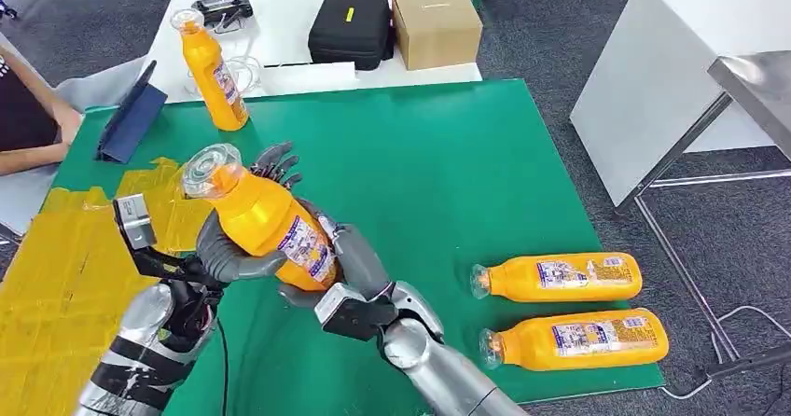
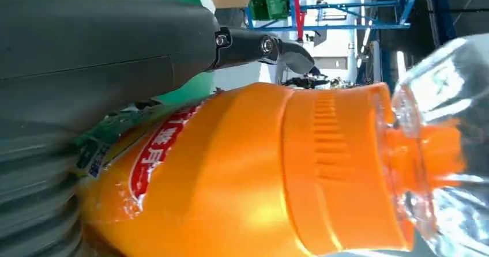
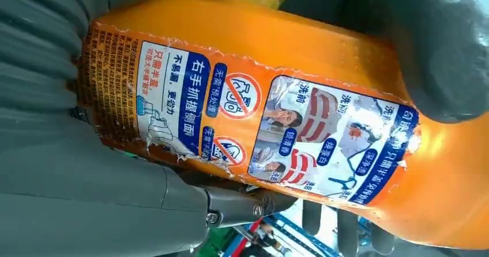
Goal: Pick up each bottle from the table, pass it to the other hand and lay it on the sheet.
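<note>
1. Two hands on one bottle (image 1: 264,222) at table centre-left, lifted off the green mat (image 1: 448,155). Left hand (image 1: 228,253), open, supports the body from below, thumb across the front; right hand (image 1: 331,257) cups the base end, its fingers closed round the label. Both are on it, so I read this as mid-handover.
2. Held bottle tilts, clear cap (image 1: 211,170) pointing to 11 o'clock, base to 5 o'clock. Likely reason: tilt keeps the neck free of both palms.
3. Left wrist view: orange shoulder of the bottle (image 2: 242,170) close to the palm, a dark finger stretched out straight beside it. Right wrist view: label (image 3: 248,136) pressed against the palm, fingers wrapped on either side.
4. Which hand gives and which receives: cannot tell from these frames.
5. Yellow sheet (image 1: 65,276) lies at 9 o'clock of the hands, on the left-arm side; I judge the left hand is the one suited to lay the bottle there.
6. Two bottles lie flat at 4 o'clock, upper bottle (image 1: 560,277) and lower bottle (image 1: 576,339), caps toward the hands, near the mat's right edge.
7. One standing bottle (image 1: 213,69) at 12 o'clock, far mat edge.
8. Risk: release before the other grip is firm could drop it.
</note>
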Motion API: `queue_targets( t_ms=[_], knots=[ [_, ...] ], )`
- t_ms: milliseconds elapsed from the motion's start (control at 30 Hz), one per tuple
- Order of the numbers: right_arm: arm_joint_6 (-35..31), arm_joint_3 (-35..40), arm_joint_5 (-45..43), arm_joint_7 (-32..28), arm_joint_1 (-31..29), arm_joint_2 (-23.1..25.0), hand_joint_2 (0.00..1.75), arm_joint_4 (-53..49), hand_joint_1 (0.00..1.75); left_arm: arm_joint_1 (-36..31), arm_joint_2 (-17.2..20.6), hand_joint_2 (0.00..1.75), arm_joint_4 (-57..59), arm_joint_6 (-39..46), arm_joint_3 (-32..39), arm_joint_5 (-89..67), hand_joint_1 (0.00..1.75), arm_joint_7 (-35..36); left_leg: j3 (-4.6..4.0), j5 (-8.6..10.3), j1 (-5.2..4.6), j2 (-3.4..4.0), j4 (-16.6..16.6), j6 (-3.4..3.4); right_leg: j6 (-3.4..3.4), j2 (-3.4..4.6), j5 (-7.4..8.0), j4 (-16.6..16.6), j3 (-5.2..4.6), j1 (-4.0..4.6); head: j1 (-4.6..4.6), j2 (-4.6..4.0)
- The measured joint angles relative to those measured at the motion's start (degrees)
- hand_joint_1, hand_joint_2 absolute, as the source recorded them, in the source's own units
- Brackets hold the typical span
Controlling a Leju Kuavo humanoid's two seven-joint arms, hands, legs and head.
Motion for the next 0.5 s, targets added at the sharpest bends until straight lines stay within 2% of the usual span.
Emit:
queue_targets(
  t_ms=[67, 100, 133, 500],
  knots=[
    [0.00, 0.02, 0.00, 0.00, -0.03, -0.02, 1.75, 0.00, 1.75, -0.06, 0.00, 1.75, 0.17, 0.00, -0.13, 0.00, 0.00, 0.00, 0.00, 0.00, 0.00, 0.00, 0.00, 0.00, 0.00, 0.00, 0.00, 0.00, 0.00, 0.00, 0.00, 0.00],
    [0.00, 0.02, 0.00, -0.02, -0.04, -0.02, 1.75, 0.00, 1.75, -0.08, 0.00, 1.75, 0.22, 0.00, -0.22, 0.00, 0.28, 0.00, 0.00, 0.00, 0.00, 0.00, 0.00, 0.00, 0.00, 0.00, 0.00, 0.00, 0.00, 0.00, 0.00, 0.00],
    [0.00, 0.02, 0.00, -0.02, -0.04, -0.02, 1.75, 0.00, 1.75, -0.09, 0.00, 1.75, 0.28, 0.00, -0.28, 0.00, 1.75, 0.00, 0.00, 0.00, 0.00, 0.00, 0.00, 0.00, 0.00, 0.00, 0.00, 0.00, 0.00, 0.00, 0.00, 0.00],
    [0.02, 0.09, 0.18, -0.06, -0.42, -0.31, 1.75, 0.00, 1.75, -0.04, -0.15, 1.75, 0.33, 0.41, -0.33, 0.37, 1.75, -0.28, 0.00, 0.00, 0.00, 0.00, 0.00, 0.00, 0.00, 0.00, 0.00, 0.00, 0.00, 0.00, 0.00, 0.00]
  ],
)
